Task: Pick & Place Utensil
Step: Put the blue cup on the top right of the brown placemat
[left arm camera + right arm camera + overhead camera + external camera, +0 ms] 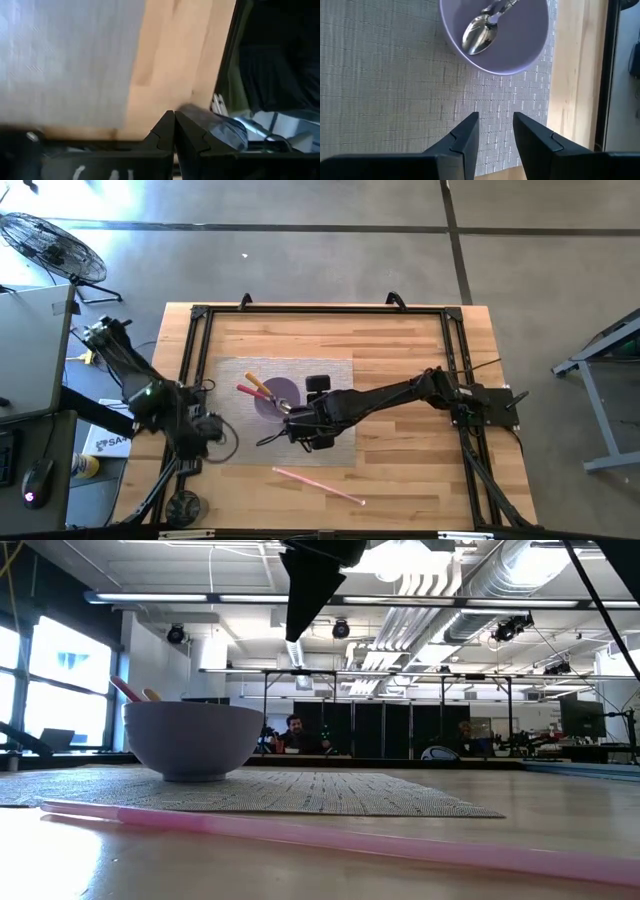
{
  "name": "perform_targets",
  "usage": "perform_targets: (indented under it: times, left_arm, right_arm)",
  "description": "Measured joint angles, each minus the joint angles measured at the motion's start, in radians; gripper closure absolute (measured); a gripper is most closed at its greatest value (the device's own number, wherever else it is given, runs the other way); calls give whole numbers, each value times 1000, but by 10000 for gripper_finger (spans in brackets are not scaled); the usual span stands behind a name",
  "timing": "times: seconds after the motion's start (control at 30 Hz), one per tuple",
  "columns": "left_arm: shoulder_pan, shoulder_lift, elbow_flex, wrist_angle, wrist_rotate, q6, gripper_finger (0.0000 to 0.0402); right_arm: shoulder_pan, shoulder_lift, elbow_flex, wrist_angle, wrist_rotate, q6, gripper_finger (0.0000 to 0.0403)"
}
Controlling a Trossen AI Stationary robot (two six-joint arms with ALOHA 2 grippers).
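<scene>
A purple bowl point(278, 396) stands on a grey woven placemat point(235, 375). It holds a metal spoon point(480, 37), and a red and a wooden handle point(250, 387) lean out over its rim. In the low view the bowl point(190, 740) shows those handle ends point(128, 689) sticking up. My right gripper point(495, 125) is open and held above the placemat, just on the near side of the bowl; it touches nothing. My left gripper point(174, 122) is shut and is moving at the table's left edge point(205, 430).
A long pink straw point(318, 485) lies on the bare wood near the table's front edge, and crosses the foreground of the low view point(300, 830). A black frame point(195, 340) runs around the table. People sit in the room behind point(292, 732).
</scene>
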Motion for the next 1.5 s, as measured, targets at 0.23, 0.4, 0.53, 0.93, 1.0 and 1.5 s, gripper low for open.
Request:
perform_targets:
  times: [0.23, 0.4, 0.53, 0.93, 1.0, 1.5]
  left_arm:
    - [-150, 62, 3, 9, 26, -189, 401]
    - [-225, 63, 3, 95, 16, -260, 401]
    - [-273, 65, -2, 154, 42, -258, 401]
    - [-390, 151, -3, 124, -34, -218, 401]
    - [-390, 174, -3, 125, -35, -203, 401]
    - [-388, 268, -4, 129, -70, -363, 384]
  right_arm:
    - [-1, 0, 0, 4, 34, -3, 289]
    - [-5, 0, 0, 5, 32, -7, 289]
    - [-5, 0, 0, 20, 34, -27, 289]
    - [-13, 0, 0, 82, 19, -75, 289]
    - [-20, 0, 0, 91, 8, -78, 289]
    - [-39, 0, 0, 102, -24, -79, 289]
